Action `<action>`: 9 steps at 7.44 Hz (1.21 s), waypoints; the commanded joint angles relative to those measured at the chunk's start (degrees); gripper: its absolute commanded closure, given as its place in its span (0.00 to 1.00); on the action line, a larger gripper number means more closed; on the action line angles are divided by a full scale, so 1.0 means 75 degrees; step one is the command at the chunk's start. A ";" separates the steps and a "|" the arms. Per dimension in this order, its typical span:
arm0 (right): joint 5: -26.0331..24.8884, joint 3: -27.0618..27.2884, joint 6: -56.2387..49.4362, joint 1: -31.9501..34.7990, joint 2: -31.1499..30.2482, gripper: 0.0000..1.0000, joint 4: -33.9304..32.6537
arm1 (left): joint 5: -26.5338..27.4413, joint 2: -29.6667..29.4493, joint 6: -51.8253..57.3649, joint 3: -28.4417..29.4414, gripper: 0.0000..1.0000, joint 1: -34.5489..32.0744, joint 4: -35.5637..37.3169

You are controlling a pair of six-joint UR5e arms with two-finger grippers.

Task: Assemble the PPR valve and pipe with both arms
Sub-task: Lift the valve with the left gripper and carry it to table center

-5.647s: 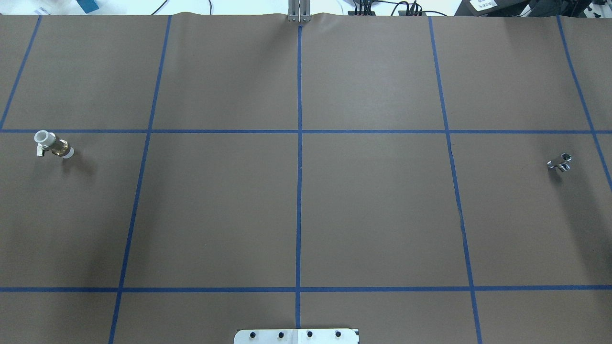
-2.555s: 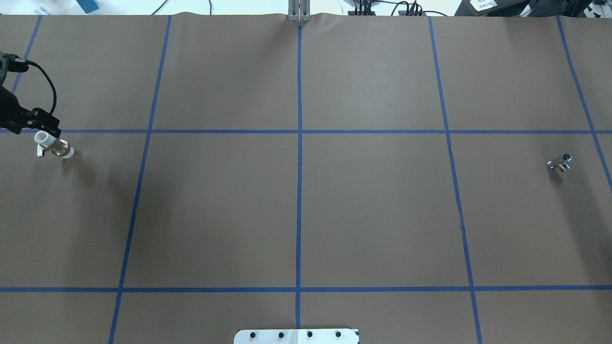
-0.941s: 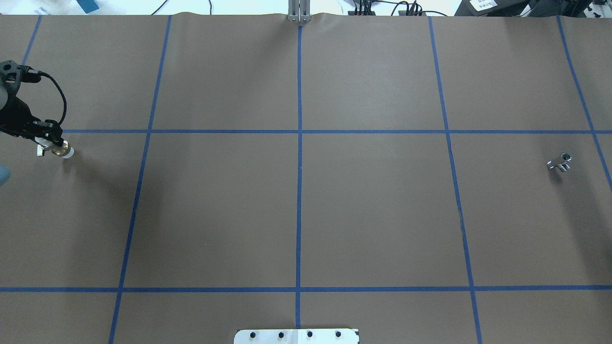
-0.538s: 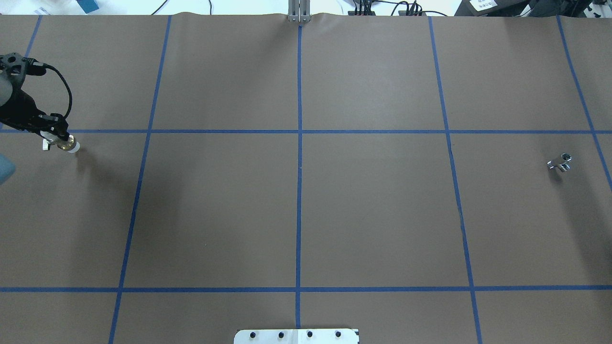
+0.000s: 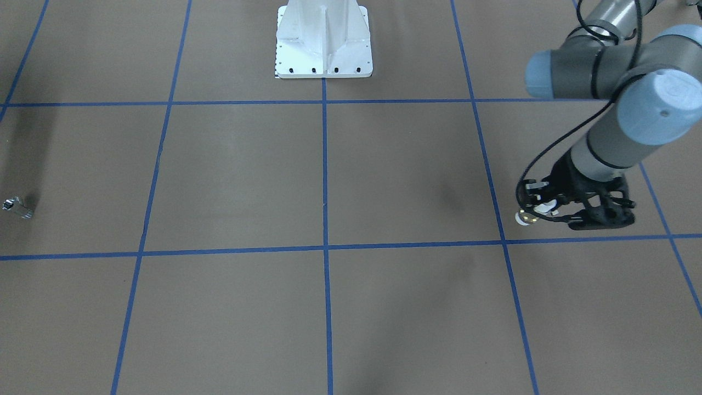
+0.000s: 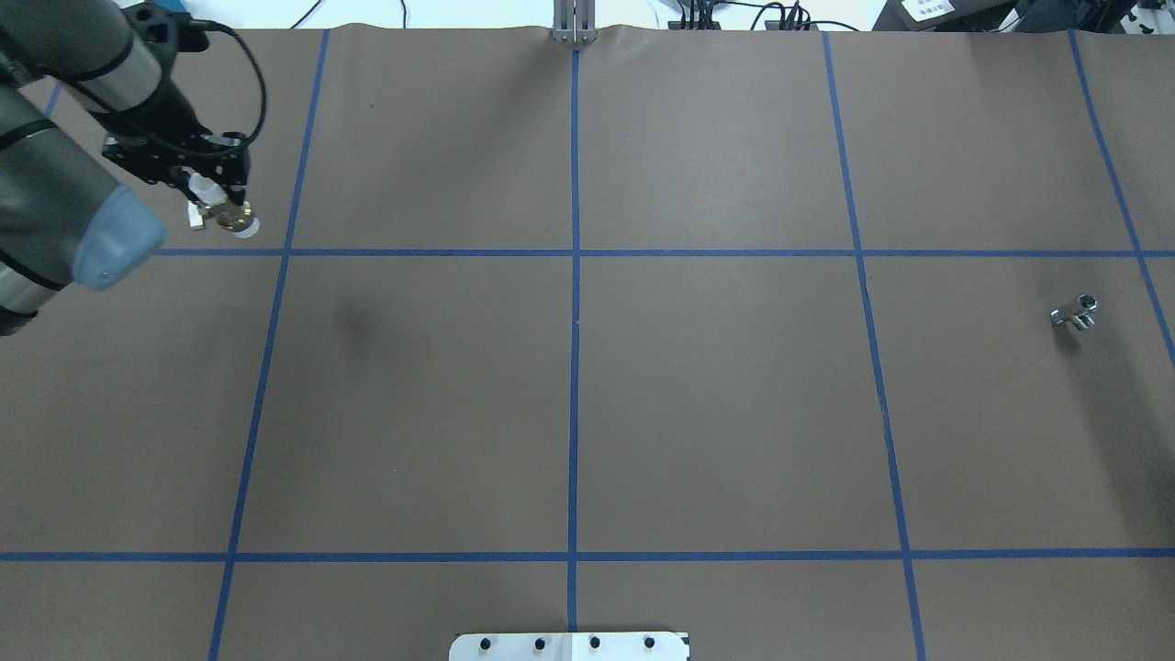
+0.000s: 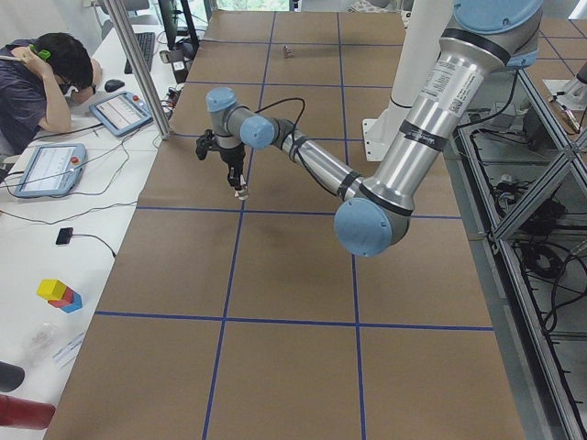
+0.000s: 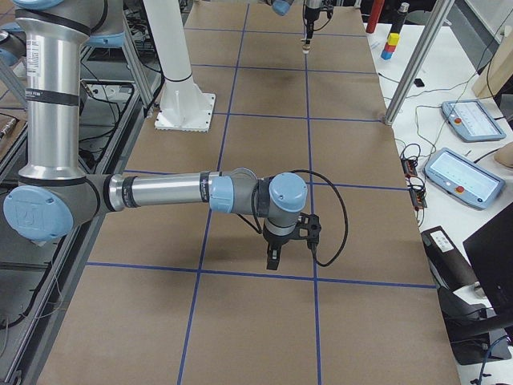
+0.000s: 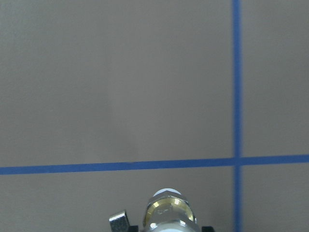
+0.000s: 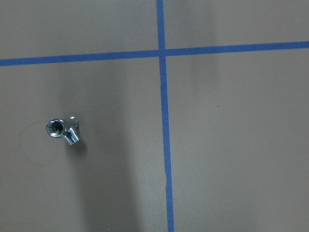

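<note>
My left gripper [image 6: 213,198] is shut on the PPR valve [image 6: 235,218], a brass fitting with white collar ends and a small grey lever, and holds it above the table at the far left. From the front, the left gripper [image 5: 540,209] has the valve [image 5: 526,218] sticking out of its tip. The left wrist view shows the valve [image 9: 166,212] at the bottom edge. The pipe [image 6: 1075,312], a shiny silver stub, lies on the table at the far right, also in the front view [image 5: 15,207] and the right wrist view [image 10: 63,130]. My right gripper [image 8: 273,261] hovers over the table; I cannot tell if it is open.
The brown table cover carries a blue tape grid. The white bolted pedestal [image 5: 323,41] stands at the robot's side, middle. A metal post [image 6: 574,23] stands at the far edge. An operator [image 7: 41,82] sits beside tablets past the far edge.
My left gripper came in from the left, shut on the valve, lifted it off the table and carried it up and to the right in the overhead view. The pipe has not moved.
</note>
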 commanded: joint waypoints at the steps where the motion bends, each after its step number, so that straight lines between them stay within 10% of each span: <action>1: -0.0079 0.0037 0.0000 -0.0007 0.0405 0.00 -0.0063 | 0.0146 -0.1422 -0.2027 0.0059 1.00 0.1306 0.0401; 5: -0.0033 0.0072 0.0012 -0.0007 0.0232 0.00 0.0007 | 0.0931 -0.4281 -0.2784 0.3063 1.00 0.2142 0.0110; 9: -0.0010 0.0095 0.0023 -0.0007 0.0267 0.00 -0.0005 | 0.1550 -0.4251 -0.2796 0.3997 1.00 0.2622 -0.1228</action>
